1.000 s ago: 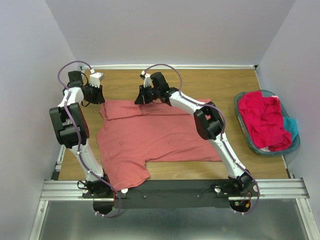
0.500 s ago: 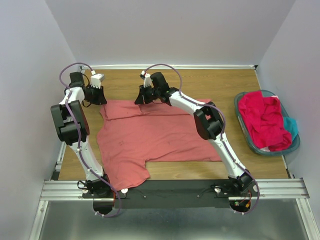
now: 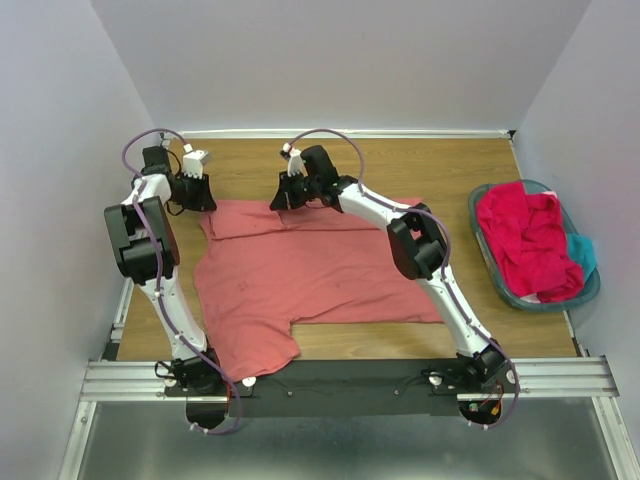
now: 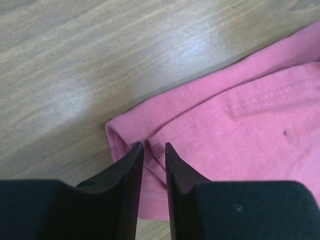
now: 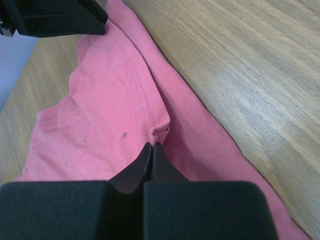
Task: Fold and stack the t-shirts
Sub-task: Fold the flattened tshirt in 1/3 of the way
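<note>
On wooden worktop (image 3: 430, 165): large salmon-pink cloth t-shirt (image 3: 300, 270), far edge folded. Left tool (image 4: 154, 146), wrist view: jaws narrowly parted over folded corner. Right tool (image 5: 152, 145): pinched shut on hem. Overhead only: round teal plastic basket (image 3: 542, 303), magenta-red t-shirt (image 3: 525, 240), teal t-shirt (image 3: 583, 252) inside.

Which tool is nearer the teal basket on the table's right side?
Right. The right tool pinches the salmon shirt at its far edge mid-table, left of the teal basket. The left tool sits over that shirt's far-left corner, farther away.
</note>
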Robot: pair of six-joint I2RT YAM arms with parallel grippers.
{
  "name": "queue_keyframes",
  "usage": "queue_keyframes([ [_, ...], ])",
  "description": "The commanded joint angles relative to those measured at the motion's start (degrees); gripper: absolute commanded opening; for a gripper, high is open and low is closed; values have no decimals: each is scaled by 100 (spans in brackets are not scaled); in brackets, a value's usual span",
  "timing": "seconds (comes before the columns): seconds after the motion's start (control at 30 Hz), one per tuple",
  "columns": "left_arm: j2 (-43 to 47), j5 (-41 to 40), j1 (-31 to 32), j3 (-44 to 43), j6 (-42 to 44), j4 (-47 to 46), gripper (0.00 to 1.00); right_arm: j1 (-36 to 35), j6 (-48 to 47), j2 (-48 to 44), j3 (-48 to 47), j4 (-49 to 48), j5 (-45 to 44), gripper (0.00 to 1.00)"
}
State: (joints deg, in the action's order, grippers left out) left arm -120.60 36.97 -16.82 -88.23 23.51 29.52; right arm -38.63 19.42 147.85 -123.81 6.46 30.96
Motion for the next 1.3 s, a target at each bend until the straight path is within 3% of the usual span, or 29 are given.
queue_keyframes([
  [0.0,-139,196,-41,-256,-101,-43,32,-65,-88,-160,76,-66,68,0],
  [0.7,-377,267,56,-397,-153,-16,29,-57,-123,-204,208,-75,59,1],
  [0.8,-360,328,73,-423,-171,-16,25,-57,-123,-230,269,-75,77,1],
  [0.9,-228,390,73,-415,-127,-16,13,-57,-131,-257,287,-66,86,1],
  [1.07,53,443,73,-336,-4,-8,1,-57,-114,-309,287,-66,86,1],
  [1.27,343,521,73,-187,93,63,0,-57,-105,-406,322,-66,94,1],
])
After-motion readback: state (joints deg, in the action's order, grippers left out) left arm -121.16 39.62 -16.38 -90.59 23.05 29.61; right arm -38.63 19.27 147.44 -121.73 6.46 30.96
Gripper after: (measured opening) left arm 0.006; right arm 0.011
